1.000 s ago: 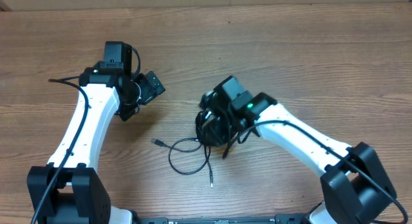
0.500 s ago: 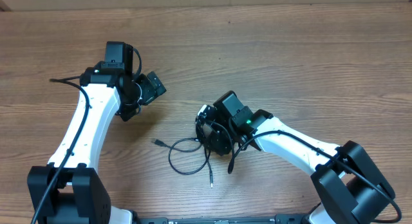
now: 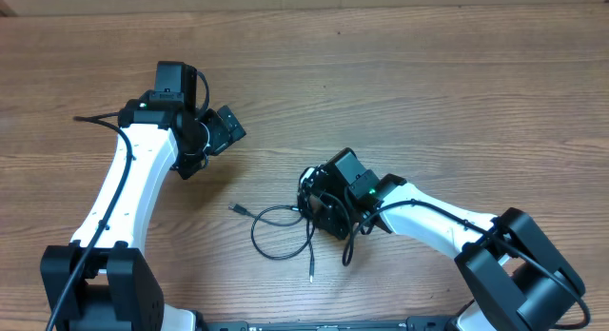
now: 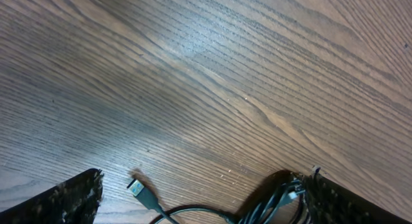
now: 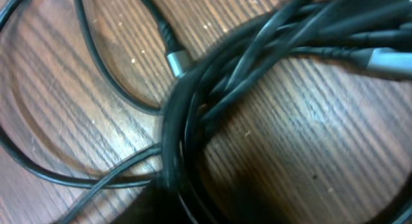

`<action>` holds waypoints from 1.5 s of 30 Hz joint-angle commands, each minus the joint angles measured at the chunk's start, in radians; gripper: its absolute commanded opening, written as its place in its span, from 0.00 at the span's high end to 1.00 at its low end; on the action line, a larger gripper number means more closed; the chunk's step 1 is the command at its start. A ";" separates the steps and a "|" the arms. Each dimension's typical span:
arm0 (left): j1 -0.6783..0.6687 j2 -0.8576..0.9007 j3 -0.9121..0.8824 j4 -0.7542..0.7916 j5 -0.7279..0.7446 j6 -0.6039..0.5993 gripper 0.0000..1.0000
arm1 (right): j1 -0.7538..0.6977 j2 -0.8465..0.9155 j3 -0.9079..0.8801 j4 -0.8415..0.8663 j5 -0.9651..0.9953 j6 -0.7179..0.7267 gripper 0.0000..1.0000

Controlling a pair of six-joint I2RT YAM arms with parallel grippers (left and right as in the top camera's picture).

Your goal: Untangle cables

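Observation:
The cables (image 3: 285, 209) are thin black cords lying at mid-table: a tangled bundle, with a loose loop trailing left to a plug (image 3: 235, 208) and a tail ending near the front. My right gripper (image 3: 322, 205) is down on the bundle. In the right wrist view the cords (image 5: 193, 102) fill the frame, with silvery plug collars showing. My left gripper (image 3: 228, 129) is up and left of the cables, open and empty. Its wrist view shows its spread fingers (image 4: 199, 188), the plug (image 4: 138, 188) and the bundle's edge (image 4: 273, 201).
The wooden table (image 3: 428, 93) carries nothing else. The two white arms reach in from the front edge, the left one along the left side and the right one from the front right.
My right gripper has moved toward the front right and lower, and the cable bundle has shifted a little with it. The left arm has not moved.

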 commanded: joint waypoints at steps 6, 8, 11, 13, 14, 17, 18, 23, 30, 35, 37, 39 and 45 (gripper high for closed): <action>-0.008 -0.026 0.007 -0.006 -0.011 -0.010 0.00 | -0.001 0.003 -0.015 0.013 -0.061 0.124 0.96; -0.008 -0.026 0.007 -0.004 -0.011 -0.010 0.00 | -0.001 -0.006 0.022 -0.026 -0.061 0.136 0.96; -0.008 -0.026 0.007 -0.003 -0.011 -0.010 0.00 | -0.001 -0.033 0.128 -0.095 -0.103 0.149 0.96; -0.008 -0.026 0.007 -0.003 -0.011 -0.009 0.00 | -0.001 -0.047 0.202 -0.120 -0.180 0.148 0.96; -0.008 -0.026 0.007 -0.003 -0.010 -0.006 0.00 | -0.001 -0.053 0.237 -0.131 -0.235 0.148 0.96; -0.008 -0.026 0.007 -0.006 -0.008 0.034 0.03 | -0.001 -0.063 0.331 -0.165 -0.464 0.092 0.96; -0.008 -0.026 0.007 -0.007 -0.003 0.053 0.03 | -0.001 -0.064 0.347 -0.172 -0.520 0.059 0.96; -0.008 -0.026 0.007 -0.007 0.118 0.214 0.04 | -0.002 -0.064 0.356 -0.175 -0.583 0.012 0.96; -0.007 -0.026 0.007 -0.006 0.223 0.274 0.16 | -0.014 -0.064 0.356 -0.150 -0.637 0.013 0.96; -0.008 -0.026 0.007 -0.008 0.277 0.298 0.27 | -0.076 -0.064 0.356 -0.093 -0.825 0.012 0.96; -0.008 -0.026 0.007 -0.003 0.340 0.297 0.26 | -0.103 -0.064 0.356 -0.071 -0.849 0.013 0.96; -0.008 -0.026 0.007 0.026 0.489 0.297 0.27 | -0.130 -0.064 0.356 -0.048 -0.881 0.013 0.96; -0.009 -0.026 0.007 0.056 0.589 0.303 0.43 | -0.130 -0.064 0.356 -0.028 -0.959 0.013 0.96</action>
